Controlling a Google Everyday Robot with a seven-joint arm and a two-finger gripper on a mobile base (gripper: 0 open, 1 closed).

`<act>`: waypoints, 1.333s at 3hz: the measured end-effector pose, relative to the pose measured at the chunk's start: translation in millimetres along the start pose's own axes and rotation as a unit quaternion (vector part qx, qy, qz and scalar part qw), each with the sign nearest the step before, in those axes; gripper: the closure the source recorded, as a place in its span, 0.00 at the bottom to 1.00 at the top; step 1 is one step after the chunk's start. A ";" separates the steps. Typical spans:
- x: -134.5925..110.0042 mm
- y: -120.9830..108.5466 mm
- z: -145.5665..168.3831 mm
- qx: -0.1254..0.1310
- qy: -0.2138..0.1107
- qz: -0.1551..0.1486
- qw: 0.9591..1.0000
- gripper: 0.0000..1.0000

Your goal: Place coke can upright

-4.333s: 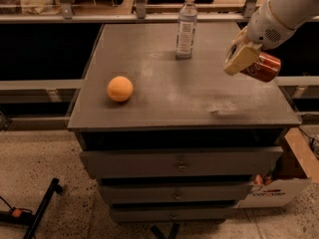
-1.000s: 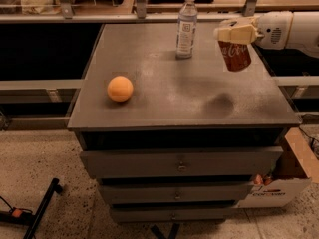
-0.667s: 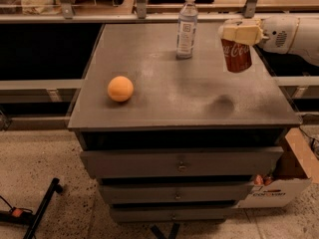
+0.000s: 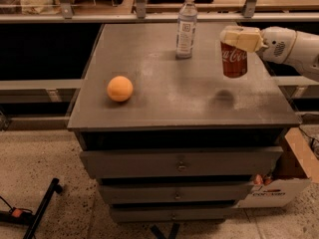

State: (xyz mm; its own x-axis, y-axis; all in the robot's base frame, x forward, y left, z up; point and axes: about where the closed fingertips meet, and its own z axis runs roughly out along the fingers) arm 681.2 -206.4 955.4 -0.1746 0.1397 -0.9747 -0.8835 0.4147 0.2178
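The red coke can (image 4: 234, 60) with white script hangs upright in the air above the right side of the grey cabinet top (image 4: 164, 88). Its shadow lies on the top below it. My gripper (image 4: 240, 38), cream-coloured, comes in from the right on the white arm (image 4: 294, 46) and is shut on the can's upper end. The can's top is hidden by the fingers.
A clear plastic water bottle (image 4: 186, 25) stands at the back of the top, left of the can. An orange ball (image 4: 120, 88) lies at the left. Drawers (image 4: 179, 163) are below. A cardboard box (image 4: 279, 183) sits on the floor at the right.
The can has turned from tilted to upright in my gripper. It has shifted slightly left and a little higher over the right side of the top.
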 end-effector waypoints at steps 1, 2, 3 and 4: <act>-2.8 -2.4 -5.1 -0.005 -0.003 -0.009 1.000 1.00; -9.4 -1.7 -9.3 -0.021 -0.013 -0.018 1.000 1.00; -11.0 -5.5 -18.2 -0.030 -0.029 -0.026 0.999 1.00; -4.8 -10.4 -33.1 -0.032 -0.051 -0.034 0.998 1.00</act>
State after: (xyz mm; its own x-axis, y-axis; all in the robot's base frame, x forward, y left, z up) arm 676.8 -241.1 956.1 -0.0718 0.2051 -0.9761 -0.9184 0.3682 0.1450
